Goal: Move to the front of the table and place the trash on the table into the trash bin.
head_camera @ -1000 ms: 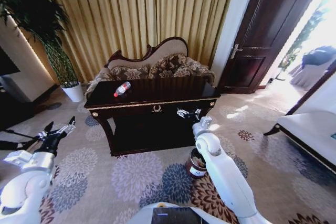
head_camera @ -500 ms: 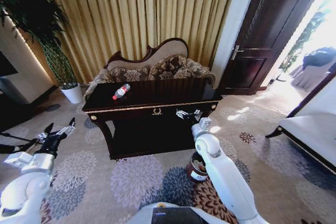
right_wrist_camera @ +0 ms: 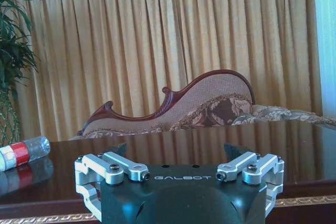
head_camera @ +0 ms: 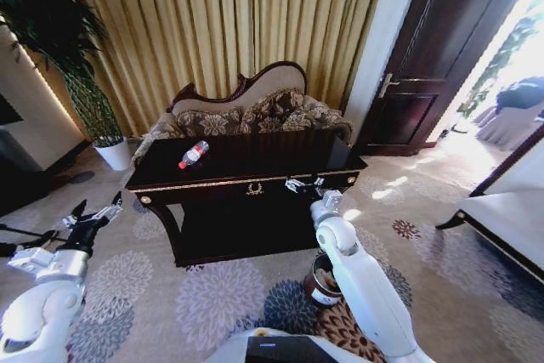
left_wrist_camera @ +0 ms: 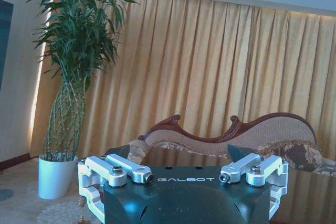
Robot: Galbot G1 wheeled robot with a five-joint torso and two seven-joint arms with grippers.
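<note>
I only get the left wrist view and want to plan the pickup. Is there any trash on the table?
Observer: Yes, one bottle lies on its side on the table, towards its left end.
Operator: Where is the bin?
Observer: The bin stands on the carpet in front of the table, below its right end.
</note>
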